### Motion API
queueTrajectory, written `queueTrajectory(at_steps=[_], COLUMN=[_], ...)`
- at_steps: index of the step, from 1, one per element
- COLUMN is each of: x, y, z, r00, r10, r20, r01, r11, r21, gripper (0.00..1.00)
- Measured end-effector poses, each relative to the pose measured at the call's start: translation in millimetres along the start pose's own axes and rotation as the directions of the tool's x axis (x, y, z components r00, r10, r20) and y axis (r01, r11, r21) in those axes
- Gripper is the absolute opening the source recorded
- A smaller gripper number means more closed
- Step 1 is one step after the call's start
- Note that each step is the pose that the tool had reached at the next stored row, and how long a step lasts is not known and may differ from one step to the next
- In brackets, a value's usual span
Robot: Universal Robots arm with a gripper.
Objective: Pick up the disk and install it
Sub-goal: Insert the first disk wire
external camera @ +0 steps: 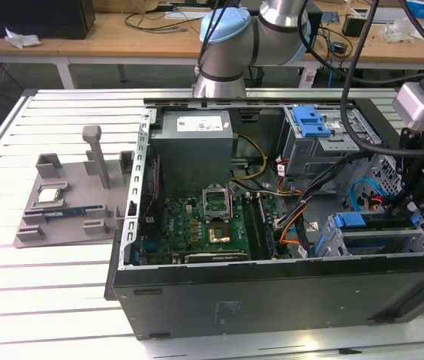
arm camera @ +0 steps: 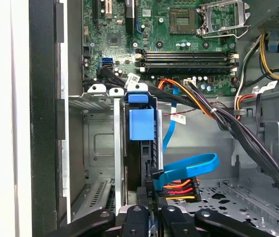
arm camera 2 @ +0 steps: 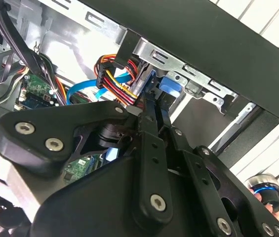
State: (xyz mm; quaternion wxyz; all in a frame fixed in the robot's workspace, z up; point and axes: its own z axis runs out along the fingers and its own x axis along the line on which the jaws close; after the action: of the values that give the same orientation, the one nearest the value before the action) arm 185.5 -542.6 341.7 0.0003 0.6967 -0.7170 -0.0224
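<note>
Down inside the computer case, the jaws pinch the disk edge-on, seated upright in its drive bay.

A white slatted table bears an open computer case and a grey fixture.

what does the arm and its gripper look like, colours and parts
The arm has silver-grey tube sections and a light blue joint cap, with black cables hanging beside it. The gripper is matte black: flat linkage bars with round holes and silver screw heads, on a bulky black body.
</note>
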Motion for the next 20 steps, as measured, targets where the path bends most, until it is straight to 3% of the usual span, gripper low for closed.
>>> queueTrajectory(at_steps=[20], x=[0.0], y=[-1.2], z=[0.6], r00=[1.0000], r10=[-0.001], r20=[0.0015], r01=[0.001], r11=[1.0000], r21=[-0.0022], gripper=[0.17])
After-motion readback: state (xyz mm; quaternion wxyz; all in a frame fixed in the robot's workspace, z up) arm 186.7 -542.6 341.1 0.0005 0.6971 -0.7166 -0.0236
